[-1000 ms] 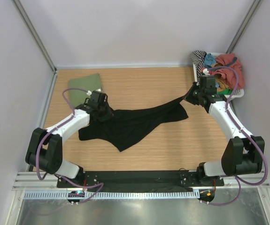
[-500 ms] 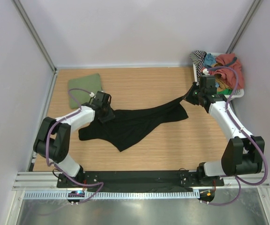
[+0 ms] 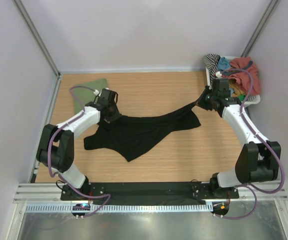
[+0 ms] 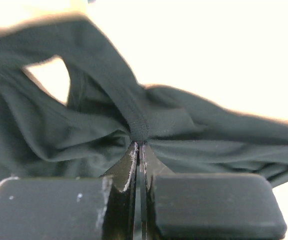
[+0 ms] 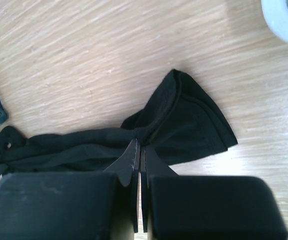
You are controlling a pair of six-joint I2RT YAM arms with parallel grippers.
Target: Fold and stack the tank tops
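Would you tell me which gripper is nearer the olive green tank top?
Left: the left gripper is beside the olive green tank top; the right gripper is far across the table.

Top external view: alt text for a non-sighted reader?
Two robot arms hold a black tank top stretched between them over a wooden table, the left gripper and right gripper each shut on one end. An olive green tank top lies folded at far left; other garments are heaped far right.
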